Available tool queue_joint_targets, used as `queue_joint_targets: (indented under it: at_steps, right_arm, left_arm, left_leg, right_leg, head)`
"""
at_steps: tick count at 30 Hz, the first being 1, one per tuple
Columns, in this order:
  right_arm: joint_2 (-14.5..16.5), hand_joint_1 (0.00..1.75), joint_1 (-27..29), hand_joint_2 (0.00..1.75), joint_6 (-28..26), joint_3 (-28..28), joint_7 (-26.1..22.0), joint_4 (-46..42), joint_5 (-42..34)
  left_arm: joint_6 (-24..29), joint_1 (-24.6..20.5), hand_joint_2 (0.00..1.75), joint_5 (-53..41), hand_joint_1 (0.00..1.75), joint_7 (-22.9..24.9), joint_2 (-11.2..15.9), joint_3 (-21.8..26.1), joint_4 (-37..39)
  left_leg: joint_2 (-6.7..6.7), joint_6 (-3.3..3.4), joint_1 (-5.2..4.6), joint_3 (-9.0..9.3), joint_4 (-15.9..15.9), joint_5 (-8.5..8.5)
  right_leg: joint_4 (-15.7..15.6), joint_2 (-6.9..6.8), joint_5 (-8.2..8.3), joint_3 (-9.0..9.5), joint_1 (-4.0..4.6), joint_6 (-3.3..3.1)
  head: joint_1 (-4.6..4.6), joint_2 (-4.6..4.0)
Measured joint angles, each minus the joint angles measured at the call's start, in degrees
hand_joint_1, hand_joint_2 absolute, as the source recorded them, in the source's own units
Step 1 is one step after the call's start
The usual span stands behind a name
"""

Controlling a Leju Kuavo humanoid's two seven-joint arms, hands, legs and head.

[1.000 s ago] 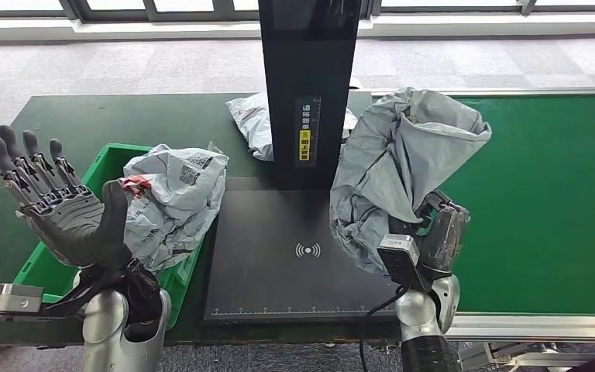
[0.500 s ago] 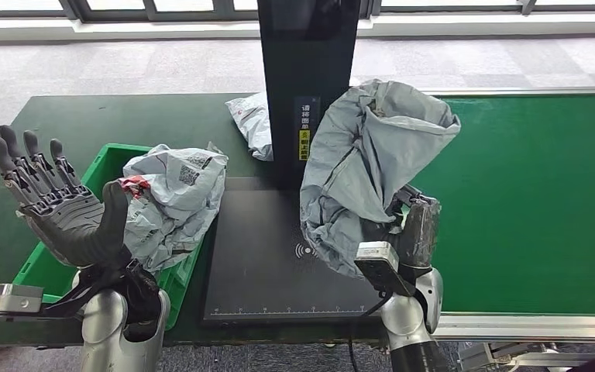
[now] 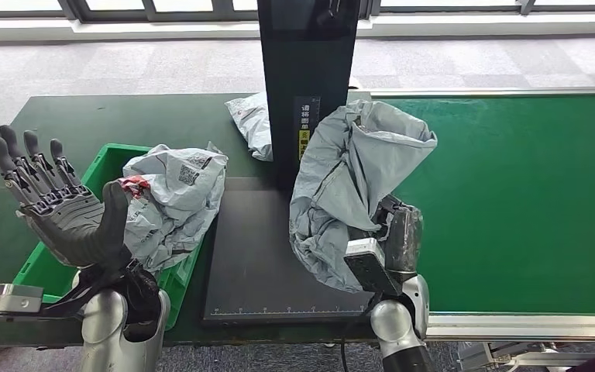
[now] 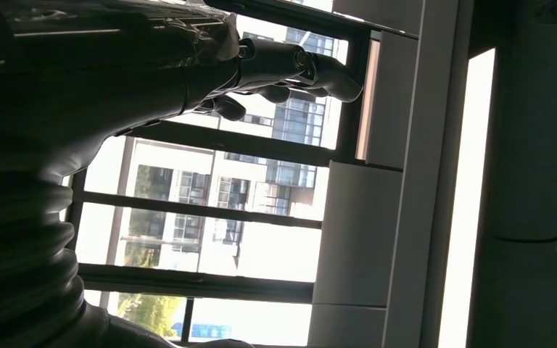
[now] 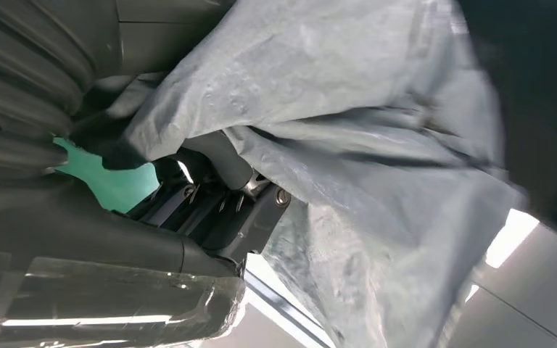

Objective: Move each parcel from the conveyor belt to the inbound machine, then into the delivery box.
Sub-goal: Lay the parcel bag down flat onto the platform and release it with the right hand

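A: Start with the big pieces. What's laid out on the worktop?

B: The green conveyor belt runs off toward 3 o'clock. At centre sits the inbound machine, a flat black scan plate with a dark upright post at its 12 o'clock edge. The green delivery box is at 9 o'clock of the plate and holds a crumpled white parcel. Another pale parcel lies behind the post, toward 11 o'clock.

A: And the parcel being worked?

B: The grey poly-bag parcel is held up over the plate's 3 o'clock edge, its lower folds hanging just above or on the plate; I can't tell which. The right hand grips it from below, and the wrist camera shows the fingers wrapped in the film.

A: The left hand?

B: The left hand is raised beside the box at 9 o'clock, palm up, fingers apart, holding nothing.

A: So how should this step go?

B: I'd judge it's the placement on the plate. Carry the bag toward the plate's middle, clear of the post, and lower it so it lies flat before letting go. The film is limp and slippery, so the grip should stay firm until the plate takes the weight.
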Motion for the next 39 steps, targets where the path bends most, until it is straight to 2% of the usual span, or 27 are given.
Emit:
queue_joint_targets:
  at_steps: [5,12,18,27,31,35,37,39]
  right_arm:
    - [-1.86,1.75,-5.77,1.75,0.09,-2.50,-1.99,16.31,-2.13]
    - [-2.78,1.75,-10.24,1.75,3.12,-3.72,-1.32,28.91,-1.67]
    - [-3.07,1.75,-11.68,1.75,3.31,-3.79,-1.20,33.29,-1.48]
    - [-3.17,1.75,-12.31,1.75,3.31,-3.79,-1.20,34.95,-1.47]
    - [-3.21,0.00,-12.50,1.75,3.81,-3.79,-0.96,35.25,-1.36]
    - [-3.57,0.00,-13.25,1.75,8.22,-3.79,1.32,36.56,0.29]
    - [-3.83,0.00,-13.41,1.75,6.05,-3.79,1.77,36.80,2.47]
    - [-3.95,0.00,-13.19,1.75,0.29,-3.79,2.14,36.58,5.77]
  left_arm:
    - [0.57,-0.06,1.75,0.06,0.00,0.00,-0.03,-0.04,0.49]
    - [1.09,-0.14,1.75,0.08,0.00,0.00,-0.03,-0.15,1.00]
    - [1.15,-0.18,1.75,0.07,0.00,0.00,-0.03,-0.22,1.29]
    - [1.15,-0.18,1.75,0.07,0.00,0.00,-0.03,-0.22,1.34]
    - [1.17,-0.18,1.75,0.07,0.00,0.00,-0.03,-0.22,1.34]
    - [1.38,0.05,1.75,0.01,0.00,0.00,-0.03,-0.22,1.07]
    - [1.60,0.42,1.75,-0.06,0.00,-0.01,-0.03,-0.23,0.51]
    - [1.97,1.00,1.75,-0.17,0.00,-0.01,-0.01,-0.24,-0.21]
  left_leg:
    - [0.00,0.02,0.00,0.00,0.01,0.05]
    - [0.01,-0.02,0.00,0.00,0.01,0.06]
    - [0.02,-0.03,0.00,-0.01,0.00,0.05]
    - [0.02,-0.03,0.00,0.00,0.01,0.05]
    - [0.02,-0.03,0.00,-0.01,0.01,0.05]
    - [0.02,-0.03,0.00,-0.01,0.01,0.05]
    - [0.02,-0.03,0.00,-0.01,0.01,0.05]
    - [0.01,-0.03,0.00,-0.01,0.01,0.05]
  right_leg:
    - [0.00,-0.03,0.05,0.01,-0.01,0.00]
    - [0.00,0.03,0.07,-0.04,0.00,-0.01]
    - [0.00,0.03,0.05,-0.06,0.00,-0.03]
    - [0.00,0.03,0.05,-0.05,0.00,-0.03]
    - [0.00,0.03,0.05,-0.05,0.00,-0.03]
    - [0.00,0.03,0.05,-0.04,0.00,-0.03]
    - [0.00,0.02,0.05,-0.03,0.00,-0.03]
    - [0.00,0.02,0.05,-0.03,0.00,-0.03]
  head:
    - [0.01,0.00]
    - [0.00,0.00]
    - [0.00,0.00]
    - [0.00,0.00]
    - [0.00,0.00]
    - [0.00,0.00]
    - [0.01,0.00]
    - [0.01,0.00]
